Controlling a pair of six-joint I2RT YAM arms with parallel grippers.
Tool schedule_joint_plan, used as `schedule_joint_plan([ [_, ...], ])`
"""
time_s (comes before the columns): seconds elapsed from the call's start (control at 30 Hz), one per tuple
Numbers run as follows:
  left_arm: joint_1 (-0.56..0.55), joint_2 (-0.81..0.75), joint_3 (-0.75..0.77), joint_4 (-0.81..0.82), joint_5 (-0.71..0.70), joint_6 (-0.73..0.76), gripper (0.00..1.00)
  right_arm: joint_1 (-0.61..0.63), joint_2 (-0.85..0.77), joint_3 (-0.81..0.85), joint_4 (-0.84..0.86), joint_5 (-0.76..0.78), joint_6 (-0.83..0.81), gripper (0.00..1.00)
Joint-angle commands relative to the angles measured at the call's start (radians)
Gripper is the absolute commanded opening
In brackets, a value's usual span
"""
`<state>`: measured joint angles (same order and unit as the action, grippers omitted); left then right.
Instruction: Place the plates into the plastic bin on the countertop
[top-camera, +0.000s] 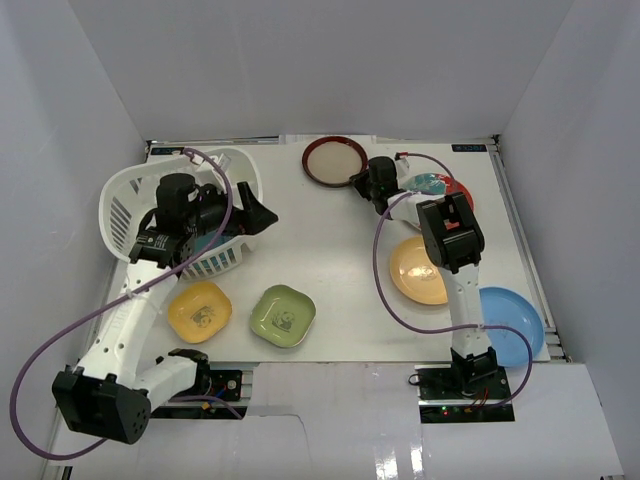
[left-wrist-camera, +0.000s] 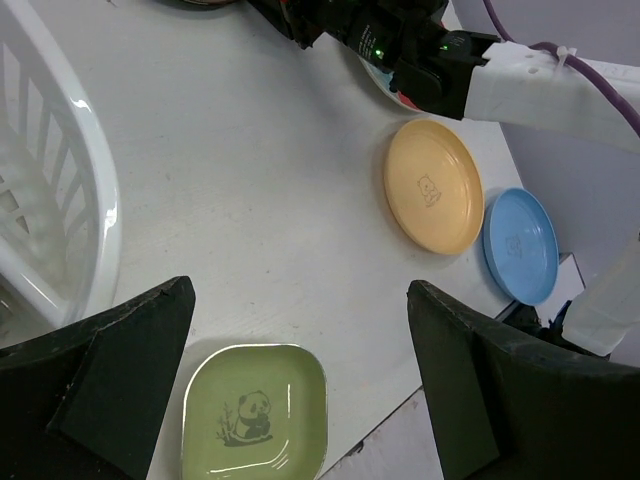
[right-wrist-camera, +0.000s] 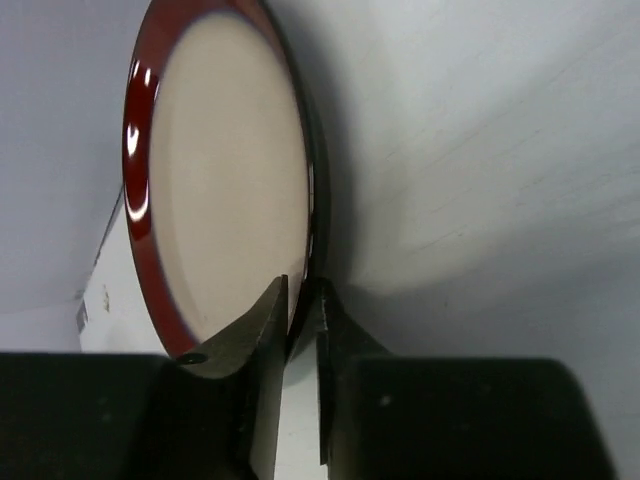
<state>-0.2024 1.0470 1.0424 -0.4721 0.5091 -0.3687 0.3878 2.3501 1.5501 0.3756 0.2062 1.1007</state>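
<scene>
Within the right claw (right-wrist-camera: 298, 296) — rim of red-rimmed plate (right-wrist-camera: 230, 180), pinched; left claw (left-wrist-camera: 300, 295) apart.

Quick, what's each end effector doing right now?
Left end effector: open, holding nothing.
Right end effector: closed on the rim of the round red-rimmed cream plate.

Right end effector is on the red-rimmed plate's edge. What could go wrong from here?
1. The right end effector pinches only the thin rim of the red-rimmed plate, so the plate could slip or swing on lifting.
2. The left end effector, open, hangs at the plastic bin, so a collision at drop-off seems possible.
</scene>
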Motion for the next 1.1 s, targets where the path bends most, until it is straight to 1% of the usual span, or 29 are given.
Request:
schedule_joint_plan([
  [0.0,-0.005,0.025,0.071,-0.013,0.008,0.017,0.98,-0.012,0.014,-0.01,-0.044,0.022,0.007,0.13],
  [0.03,-0.006,0.034,0.079,-0.014,0.006,0.013,0.98,-0.013,-0.001,-0.028,-0.032,0.021,0.005,0.08],
  [0.13,-0.012,0.073,0.102,-0.01,-0.003,0.001,0.98,-0.023,-0.084,-0.129,0.071,-0.002,-0.004,0.08],
  [0.17,-0.015,0.082,0.107,-0.01,-0.013,-0.004,0.98,-0.03,-0.109,-0.155,0.13,-0.013,-0.007,0.08],
  [0.2,-0.022,0.102,0.12,-0.01,-0.017,-0.007,0.98,-0.035,-0.167,-0.207,0.159,-0.037,-0.01,0.08],
  [0.27,-0.026,0.123,0.139,-0.01,-0.023,-0.025,0.97,-0.047,-0.265,-0.257,0.239,-0.079,-0.012,0.08],
  [0.33,-0.032,0.157,0.169,-0.011,-0.024,-0.047,0.95,-0.055,-0.331,-0.321,0.282,-0.112,-0.027,0.08],
  [0.37,-0.034,0.169,0.18,-0.01,-0.027,-0.067,0.94,-0.062,-0.394,-0.343,0.299,-0.146,-0.033,0.08],
  [0.43,-0.043,0.197,0.209,-0.005,-0.035,-0.079,0.92,-0.079,-0.455,-0.414,0.341,-0.188,-0.035,0.08],
  [0.47,-0.049,0.208,0.217,-0.002,-0.041,-0.088,0.91,-0.084,-0.512,-0.439,0.354,-0.258,-0.035,0.08],
  [0.5,-0.055,0.217,0.223,0.003,-0.049,-0.093,0.9,-0.089,-0.537,-0.465,0.383,-0.287,-0.035,0.08],
  [0.53,-0.061,0.243,0.234,0.006,-0.049,-0.096,0.89,-0.093,-0.566,-0.517,0.394,-0.316,-0.035,0.08],
  [0.6,-0.075,0.271,0.243,0.012,-0.047,-0.11,0.86,-0.093,-0.646,-0.571,0.405,-0.385,-0.039,0.08],
  [0.67,-0.081,0.312,0.254,0.02,-0.05,-0.122,0.86,-0.093,-0.724,-0.656,0.428,-0.445,-0.045,0.08],
  [0.73,-0.092,0.337,0.26,0.041,-0.072,-0.136,0.85,-0.092,-0.774,-0.714,0.471,-0.473,-0.035,0.08],
  [0.77,-0.098,0.364,0.269,0.049,-0.087,-0.138,0.85,-0.089,-0.825,-0.761,0.476,-0.49,-0.035,0.08],
  [0.87,-0.103,0.409,0.286,0.064,-0.113,-0.133,0.84,-0.089,-0.906,-0.811,0.473,-0.539,-0.033,0.08],
  [0.9,-0.106,0.433,0.283,0.091,-0.11,-0.133,0.84,-0.087,-0.922,-0.818,0.474,-0.553,-0.029,0.08],
  [0.97,-0.106,0.456,0.281,0.108,-0.081,-0.142,0.84,-0.083,-0.954,-0.826,0.48,-0.589,-0.016,0.08],
  [1.0,-0.107,0.468,0.278,0.13,-0.066,-0.151,0.84,-0.079,-0.96,-0.822,0.476,-0.634,-0.016,0.08],
  [1.07,-0.112,0.466,0.26,0.188,-0.038,-0.179,0.81,-0.07,-0.98,-0.825,0.47,-0.669,-0.012,0.08],
])
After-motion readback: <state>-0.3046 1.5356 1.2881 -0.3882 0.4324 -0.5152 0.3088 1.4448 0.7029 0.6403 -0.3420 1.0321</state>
